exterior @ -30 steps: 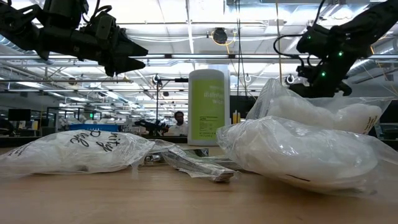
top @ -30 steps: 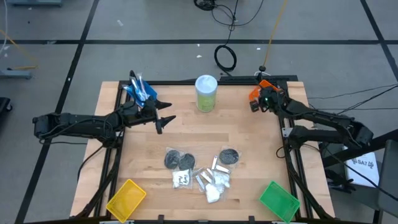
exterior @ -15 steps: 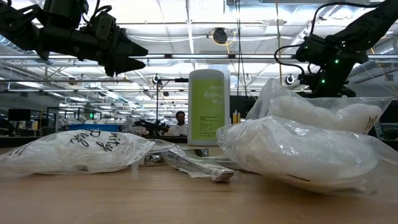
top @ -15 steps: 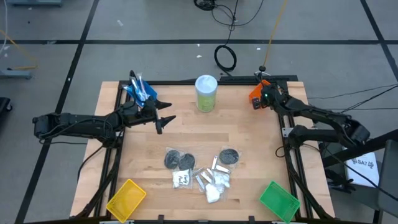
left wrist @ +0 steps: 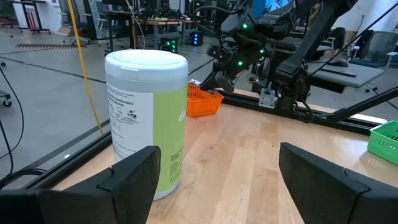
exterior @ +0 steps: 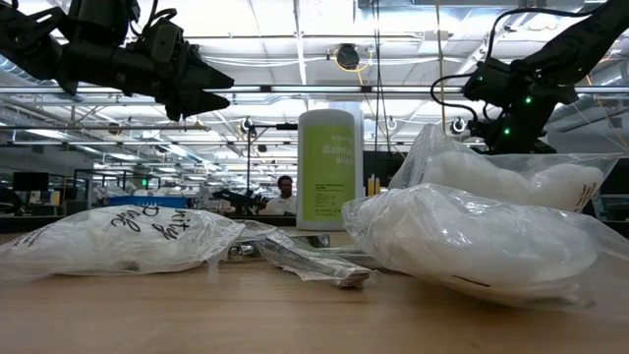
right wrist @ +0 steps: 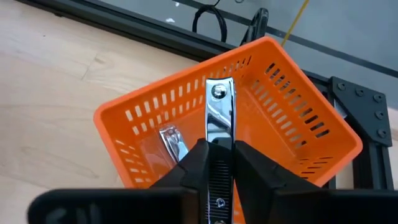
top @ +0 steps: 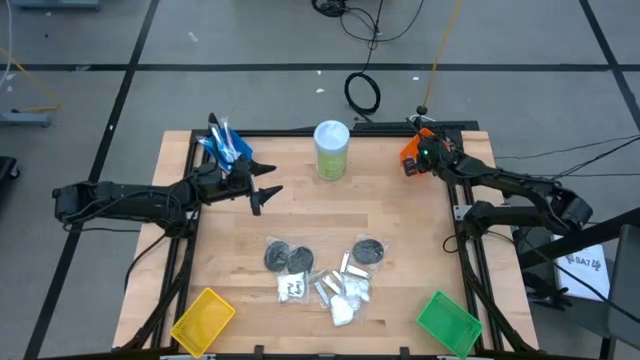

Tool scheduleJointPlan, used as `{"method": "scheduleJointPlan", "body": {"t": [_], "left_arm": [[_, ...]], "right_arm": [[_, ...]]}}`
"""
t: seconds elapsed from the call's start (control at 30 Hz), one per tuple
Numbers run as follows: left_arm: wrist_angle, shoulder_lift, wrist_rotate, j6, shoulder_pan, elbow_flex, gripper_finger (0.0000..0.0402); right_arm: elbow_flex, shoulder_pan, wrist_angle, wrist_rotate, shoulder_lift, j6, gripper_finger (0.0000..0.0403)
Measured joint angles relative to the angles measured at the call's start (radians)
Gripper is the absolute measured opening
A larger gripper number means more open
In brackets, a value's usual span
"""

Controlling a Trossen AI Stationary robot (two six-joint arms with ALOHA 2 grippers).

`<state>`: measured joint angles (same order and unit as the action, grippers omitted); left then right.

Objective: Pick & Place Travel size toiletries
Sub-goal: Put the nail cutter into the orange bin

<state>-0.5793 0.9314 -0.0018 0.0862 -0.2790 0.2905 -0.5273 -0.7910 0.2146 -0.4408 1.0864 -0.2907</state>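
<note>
My right gripper [right wrist: 217, 167] hangs over the orange bin [right wrist: 273, 112] at the table's far right corner [top: 410, 160], shut on a silver nail clipper [right wrist: 219, 118]. A second clipper [right wrist: 173, 142] lies on the bin's floor. The other travel size toiletries [top: 322, 275], dark discs, silver pieces and white packets, lie in a heap on the near middle of the table. My left gripper [top: 265, 190] waits open and level above the table's left side, pointing at the pale-green canister [left wrist: 146, 118]. My right gripper pinches the nail clipper between its two fingers by its rear part [right wrist: 219, 152]. The clipper lies along the fingers, and its riveted end [right wrist: 219, 93] sticks out past the fingertips. The fingers slant down from the table's right side. The clipper is lifted clear above the orange bin.
A blue bin [top: 225, 147] holding thin sticks stands at the far left corner. A yellow bin [top: 203, 318] sits at the near left and a green bin [top: 447, 322] at the near right. The canister [top: 331, 148] stands at the far middle. Bare wood lies between canister and heap.
My right gripper, still shut on the clipper, has sunk a little and shifted toward the table's far edge over the orange bin.
</note>
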Motion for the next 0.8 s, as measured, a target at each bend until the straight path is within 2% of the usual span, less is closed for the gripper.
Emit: {"method": "scheduleJointPlan", "body": {"t": [0.3, 0.57, 0.7, 0.8], "left_arm": [[0.000, 0.000, 0.000, 0.000, 0.000, 0.000, 0.0321], [0.000, 0.000, 0.000, 0.000, 0.000, 0.000, 0.0321], [0.000, 0.000, 0.000, 0.000, 0.000, 0.000, 0.0321], [0.000, 0.000, 0.000, 0.000, 0.000, 0.000, 0.0321]], "right_arm": [[0.000, 0.000, -0.001, 0.000, 0.000, 0.000, 0.0103], [0.000, 0.009, -0.026, 0.009, -0.003, 0.043, 0.0122], [0.000, 0.045, -0.114, 0.124, -0.032, 0.108, 0.0122], [0.000, 0.091, -0.201, 0.260, -0.065, 0.147, 0.0123]]}}
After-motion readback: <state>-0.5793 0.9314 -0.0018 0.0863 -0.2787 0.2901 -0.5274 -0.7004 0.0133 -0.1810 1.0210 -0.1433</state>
